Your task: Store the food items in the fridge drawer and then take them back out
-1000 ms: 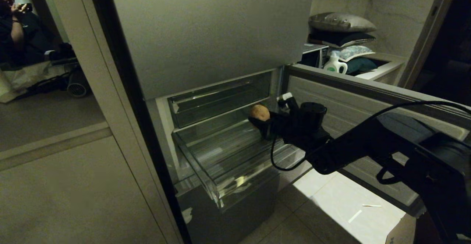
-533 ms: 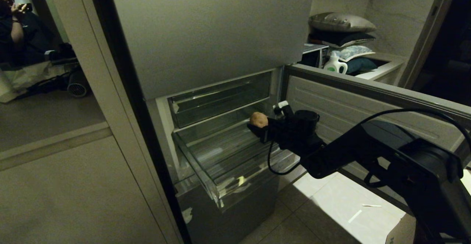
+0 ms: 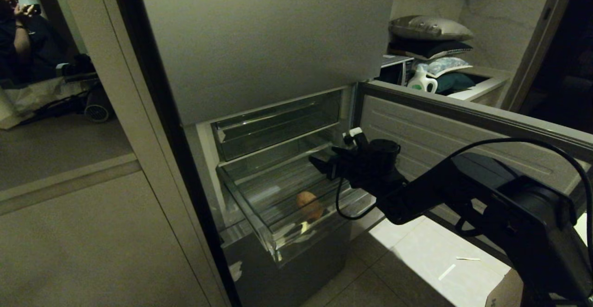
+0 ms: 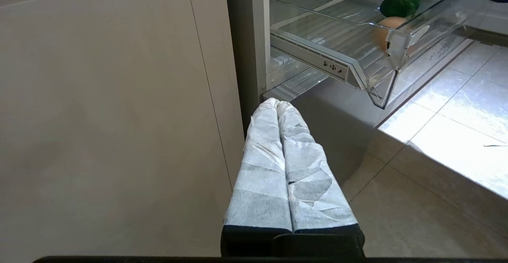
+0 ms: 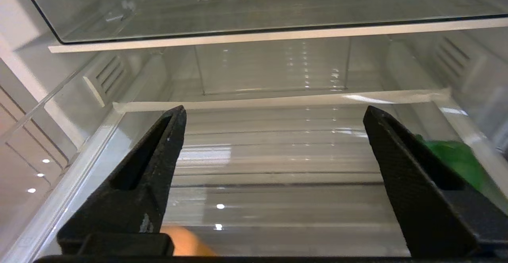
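Note:
The fridge drawer (image 3: 252,214) stands pulled out, clear with a ribbed floor (image 5: 278,164). The orange-tan lumpy food item (image 3: 309,205) lies loose on that floor near the front lip, and shows in the left wrist view (image 4: 387,33) and the right wrist view (image 5: 186,243). The glossy dark-green item (image 4: 399,1) sits further back in the drawer, beside one finger in the right wrist view (image 5: 456,160). My right gripper (image 3: 326,158) hovers over the drawer's back right part, open and empty (image 5: 274,112). My left gripper (image 4: 278,103) is shut, parked low beside the cabinet.
The grey fridge door (image 3: 440,126) stands open on the right, just behind my right arm. A shallower clear tray (image 3: 278,122) sits above the drawer. A person (image 3: 18,20) is at the far upper left. A detergent bottle (image 3: 421,81) and pillows lie behind the door.
My right gripper has opened and let go of the orange-tan item, which fell from the jaws to the drawer floor near the front. The arm shifted slightly left.

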